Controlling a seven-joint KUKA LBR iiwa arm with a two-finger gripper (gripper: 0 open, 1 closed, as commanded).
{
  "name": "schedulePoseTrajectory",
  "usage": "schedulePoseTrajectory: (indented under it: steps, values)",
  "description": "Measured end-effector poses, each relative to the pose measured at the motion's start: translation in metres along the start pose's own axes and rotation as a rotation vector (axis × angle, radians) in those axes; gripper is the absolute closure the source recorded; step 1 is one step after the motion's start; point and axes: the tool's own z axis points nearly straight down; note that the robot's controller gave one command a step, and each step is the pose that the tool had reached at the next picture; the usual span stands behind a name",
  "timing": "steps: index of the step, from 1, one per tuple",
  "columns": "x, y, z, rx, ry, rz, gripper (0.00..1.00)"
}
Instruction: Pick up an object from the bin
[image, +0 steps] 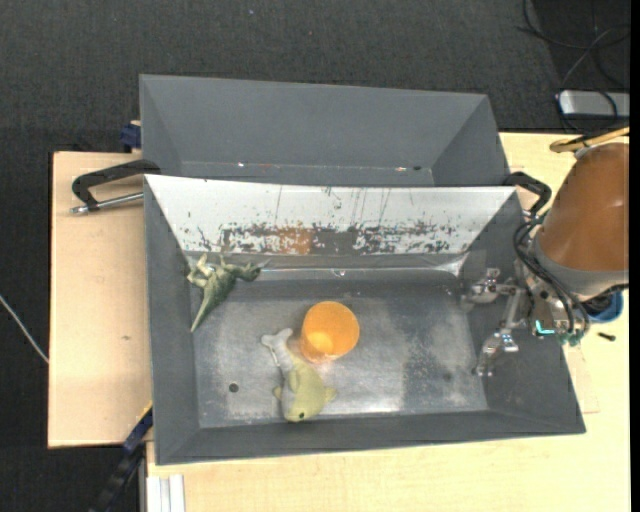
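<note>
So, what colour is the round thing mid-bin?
The round cup-like thing is plain orange, in the camera view.

No text, label, brand, number or sign can be read. The dark speckled marks (330, 240) along the back wall of the bin (172, 340), at twelve o'clock, are too broken to make out as letters or figures.

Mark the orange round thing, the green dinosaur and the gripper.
orange round thing (330, 330), camera view, its centre.
green dinosaur (215, 283), camera view, its body.
gripper (486, 325), camera view, midway between fingertips.
</note>
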Motion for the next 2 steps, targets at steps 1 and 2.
schedulePoseTrajectory:
  steps: [1,2]
  values:
    - [-0.084,0.064,0.083,0.000,-0.019,0.068,0.00]
    - [-0.067,0.201,0.050,-0.004,-0.013,-0.020,0.00]
